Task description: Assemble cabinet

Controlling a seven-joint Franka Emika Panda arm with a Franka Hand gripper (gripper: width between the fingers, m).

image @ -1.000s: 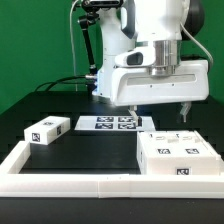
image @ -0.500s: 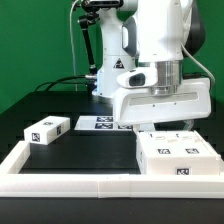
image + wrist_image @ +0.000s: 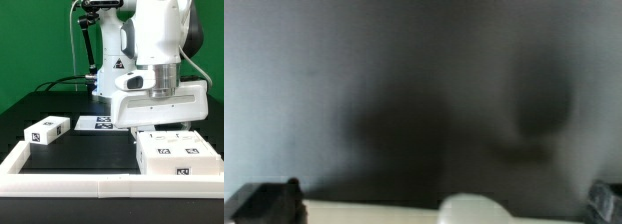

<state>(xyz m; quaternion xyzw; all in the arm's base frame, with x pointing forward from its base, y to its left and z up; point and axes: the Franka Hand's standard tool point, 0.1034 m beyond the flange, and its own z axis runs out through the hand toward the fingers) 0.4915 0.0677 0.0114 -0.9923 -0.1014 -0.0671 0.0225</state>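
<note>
The cabinet [image 3: 177, 157] is a white box with black-and-white tags, standing at the exterior view's right near the front rail. My gripper [image 3: 160, 127] hangs down just behind it. The fingertips are hidden low behind the cabinet's top edge. In the blurred wrist view the two dark fingers [image 3: 267, 202] stand at opposite edges, wide apart, with a rounded white lump between them. A pale surface [image 3: 367, 213] shows along the bottom of that view.
A small white tagged part [image 3: 46, 129] lies at the exterior view's left. The marker board [image 3: 103, 123] lies at the back, partly behind my hand. A long white border rail [image 3: 70, 185] runs along the front and left.
My arm has come down: a second ago the open fingers hung higher behind the cabinet, now the hand sits low behind it. The parts have not moved.
</note>
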